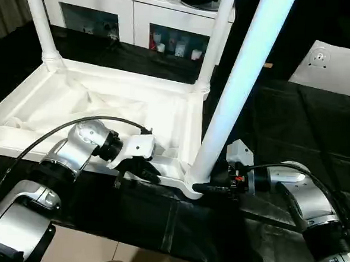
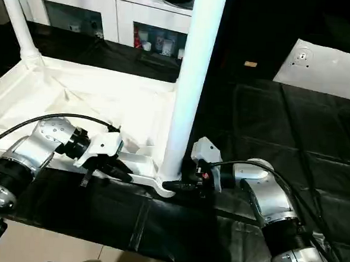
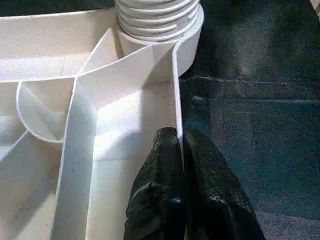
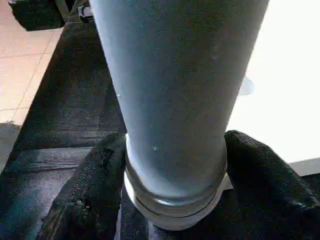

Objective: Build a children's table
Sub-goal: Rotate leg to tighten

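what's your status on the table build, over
Left gripper shut on tabletop rim. Right gripper straddling near-corner leg at its base. Three legs upright in sockets. Nothing in the way.

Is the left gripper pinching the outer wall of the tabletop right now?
Yes, the left gripper has its two black fingers shut on the thin side wall of the tabletop.

Even, fairly bright indoor light falls from above. The white tabletop (image 1: 105,103) glares and loses rib detail, while the black cloth (image 1: 294,126) stays dim, with faint sheen on its creases. In the right wrist view the leg (image 4: 175,100) is shaded grey against a blown-out white background.
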### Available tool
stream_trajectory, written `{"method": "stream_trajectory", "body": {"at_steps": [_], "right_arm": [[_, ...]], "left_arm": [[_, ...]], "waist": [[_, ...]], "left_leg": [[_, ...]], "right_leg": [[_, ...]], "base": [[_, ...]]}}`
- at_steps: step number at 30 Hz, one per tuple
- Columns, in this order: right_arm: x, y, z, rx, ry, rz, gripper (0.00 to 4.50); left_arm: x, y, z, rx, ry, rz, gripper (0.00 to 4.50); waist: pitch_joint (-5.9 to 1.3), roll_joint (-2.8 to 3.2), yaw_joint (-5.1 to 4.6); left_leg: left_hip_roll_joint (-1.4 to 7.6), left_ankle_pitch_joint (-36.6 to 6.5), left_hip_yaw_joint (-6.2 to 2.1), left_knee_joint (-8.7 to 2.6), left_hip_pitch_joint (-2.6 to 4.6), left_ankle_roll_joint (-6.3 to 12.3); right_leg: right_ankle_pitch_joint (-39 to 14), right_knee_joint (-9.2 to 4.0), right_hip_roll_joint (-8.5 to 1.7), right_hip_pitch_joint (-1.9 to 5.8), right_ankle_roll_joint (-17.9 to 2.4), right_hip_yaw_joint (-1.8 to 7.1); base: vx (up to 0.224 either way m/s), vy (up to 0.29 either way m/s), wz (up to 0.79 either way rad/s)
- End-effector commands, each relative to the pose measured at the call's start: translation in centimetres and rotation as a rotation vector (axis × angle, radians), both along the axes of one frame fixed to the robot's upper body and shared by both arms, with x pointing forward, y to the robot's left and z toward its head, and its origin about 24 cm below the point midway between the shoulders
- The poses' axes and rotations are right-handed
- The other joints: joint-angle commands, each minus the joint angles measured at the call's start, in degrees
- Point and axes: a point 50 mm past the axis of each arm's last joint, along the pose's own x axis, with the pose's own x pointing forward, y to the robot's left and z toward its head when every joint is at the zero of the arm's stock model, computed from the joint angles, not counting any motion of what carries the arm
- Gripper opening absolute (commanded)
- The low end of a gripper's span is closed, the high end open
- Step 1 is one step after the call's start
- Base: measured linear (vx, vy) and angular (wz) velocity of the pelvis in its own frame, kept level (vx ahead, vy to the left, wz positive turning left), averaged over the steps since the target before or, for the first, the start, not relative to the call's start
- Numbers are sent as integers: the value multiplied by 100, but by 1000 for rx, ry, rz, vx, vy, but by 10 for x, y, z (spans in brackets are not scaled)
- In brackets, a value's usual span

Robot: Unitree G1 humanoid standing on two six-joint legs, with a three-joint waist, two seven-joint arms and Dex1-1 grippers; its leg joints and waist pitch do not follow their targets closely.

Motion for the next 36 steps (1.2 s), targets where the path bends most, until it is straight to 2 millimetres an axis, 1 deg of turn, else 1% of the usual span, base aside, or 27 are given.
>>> {"method": "stream_trajectory", "body": {"at_steps": [1, 3, 4, 5, 6, 7, 8, 9, 10, 11, 12, 13, 15, 17, 18, 19, 21, 23, 25, 27, 28, 29, 31, 32, 34, 35, 36], "right_arm": [[-7, 8, -7, 27, 48, 10, 274], [-9, 12, -14, 45, 76, -77, 274], [-9, 15, -16, 51, 78, -111, 274], [-9, 17, -17, 60, 79, -139, 274], [-9, 20, -19, 71, 86, -175, 274], [-8, 27, -22, 82, 94, -252, 274], [-7, 32, -25, 89, 103, -315, 274], [-5, 39, -28, 103, 121, -391, 274], [-4, 43, -29, 112, 134, -436, 274], [-1, 52, -29, 143, 155, -517, 273], [0, 54, -30, 147, 159, -541, 273], [3, 60, -30, 156, 173, -607, 273], [10, 73, -31, 173, 206, -742, 273], [14, 79, -30, 129, 170, -752, 272], [20, 83, -28, 58, 92, -760, 272], [22, 83, -28, 62, 97, -790, 272], [28, 85, -22, 174, 200, -880, 272], [29, 86, -19, 188, 191, -874, 272], [30, 84, -16, 187, 159, -875, 342], [29, 82, -15, 191, 155, -880, 344], [29, 79, -15, 192, 149, -881, 352], [29, 78, -15, 190, 145, -886, 378], [29, 71, -15, 186, 124, -895, 392], [29, 67, -14, 187, 115, -899, 392], [27, 53, -12, 188, 70, -883, 400], [26, 46, -10, 185, 39, -866, 417], [25, 41, -10, 178, 29, -863, 417]], "left_arm": [[1, -9, -5, 23, -13, 24, 0], [4, -15, -7, -11, -13, 111, 0], [5, -18, -7, -32, -18, 136, 0], [6, -20, -7, -54, -17, 161, 0], [6, -25, -7, -81, -5, 200, 0], [8, -32, -8, -106, -1, 263, 0], [9, -38, -9, -122, 4, 315, 0], [11, -46, -10, -140, -1, 365, 0], [12, -50, -9, -149, -6, 393, 0], [13, -62, -9, -174, -6, 457, 0], [13, -65, -9, -180, -7, 470, 0], [14, -74, -8, -197, -9, 508, 0], [14, -94, -5, -226, -28, 575, 0], [14, -104, -4, -250, -37, 610, 0], [15, -113, -2, -270, -60, 643, 0], [15, -115, -1, -272, -70, 654, 0], [12, -121, 0, -268, -95, 642, 0], [11, -121, -1, -260, -94, 639, 0], [10, -116, -4, -225, -94, 646, 0], [10, -111, -6, -204, -96, 652, 0], [10, -105, -7, -183, -97, 653, 0], [10, -102, -8, -169, -98, 659, 0], [11, -93, -11, -151, -105, 674, 0], [12, -88, -11, -145, -108, 678, 0], [12, -76, -13, -134, -114, 646, 0], [11, -69, -15, -122, -105, 641, 0], [11, -67, -15, -124, -109, 627, 0]], "waist": [[-376, 80, -23], [-349, 81, -35], [-321, 76, -43], [-313, 84, -53], [-290, 91, -64], [-261, 67, -83], [-248, 73, -105], [-219, 79, -143], [-221, 87, -172], [-266, 102, -242], [-281, 97, -264], [-285, 101, -296], [-278, 119, -369], [-285, 119, -410], [-293, 135, -423], [-291, 115, -426], [-304, 123, -436], [-335, 131, -420], [-347, 129, -427], [-372, 123, -421], [-384, 118, -410], [-403, 109, -399], [-409, 124, -379], [-398, 124, -377], [-392, 131, -384], [-395, 138, -390], [-388, 123, -405]], "left_leg": [[546, -303, -158, -408, 12, 226], [552, -461, -168, -428, 26, 147], [532, -650, -177, -441, 35, 85], [527, -740, -183, -444, 45, 44], [505, -931, -178, -446, 84, 6], [484, -1148, -190, -454, 106, 6], [496, -1243, -200, -464, 117, -31], [475, -1496, -224, -451, 159, -83], [475, -1591, -235, -441, 197, -126], [487, -1589, -274, -458, 170, -128], [516, -1511, -287, -483, 119, -122], [550, -1472, -305, -511, 74, -117], [536, -1604, -294, -508, 118, -134], [511, -1566, -281, -502, 89, -76], [501, -1477, -262, -490, 84, -46], [487, -1378, -254, -491, 71, 16], [481, -1195, -236, -491, 62, 113], [509, -942, -228, -495, 44, 161], [534, -740, -217, -494, 24, 192], [512, -578, -193, -471, 15, 226], [503, -433, -194, -461, -17, 269], [481, -244, -175, -435, -42, 319], [484, -47, -171, -428, -63, 411], [482, -81, -167, -429, -61, 433], [484, -243, -179, -443, -67, 423], [485, -268, -184, -444, -67, 411], [497, -318, -176, -445, -49, 417]], "right_leg": [[-1184, -377, -733, 311, -1003, 482], [-1479, -421, -747, 300, -936, 484], [-1988, -496, -755, 300, -801, 470], [-2194, -515, -755, 292, -751, 467], [-2649, -592, -760, 270, -611, 457], [-3086, -663, -754, 252, -461, 435], [-3256, -677, -749, 246, -394, 424], [-3721, -773, -750, 207, -230, 354], [-3861, -808, -757, 197, -165, 322], [-3726, -828, -776, 275, -97, 271], [-3503, -796, -775, 311, -124, 273], [-3187, -749, -770, 315, -190, 283], [-3061, -750, -779, 256, -331, 309], [-2965, -753, -768, 272, -358, 323], [-2830, -741, -773, 265, -402, 346], [-2730, -738, -762, 277, -425, 363], [-2543, -717, -769, 276, -503, 400], [-2134, -652, -759, 289, -585, 425], [-1731, -574, -755, 301, -765, 442], [-1515, -540, -751, 304, -848, 456], [-1363, -508, -755, 322, -895, 464], [-1172, -472, -748, 327, -918, 478], [-901, -429, -738, 332, -972, 475], [-917, -436, -730, 319, -969, 471], [-1186, -475, -731, 344, -888, 458], [-1213, -476, -721, 347, -854, 453], [-1237, -488, -713, 331, -821, 459]], "base": [[0, 0, 0], [0, 0, 0], [0, 0, 0], [0, 0, 0], [0, 0, 0], [0, 0, 0], [0, 0, 0], [0, 0, 0], [0, 0, 0], [0, 0, 0], [0, 0, 0], [0, 0, 0], [0, 0, 0], [0, 0, 0], [0, 0, 0], [0, 0, 0], [0, 0, 0], [0, 0, 0], [0, 0, 0], [0, 0, 0], [0, 0, 0], [0, 0, 0], [0, 0, 0], [0, 0, 0], [0, 0, 0], [0, 0, 0], [0, 0, 0]]}}
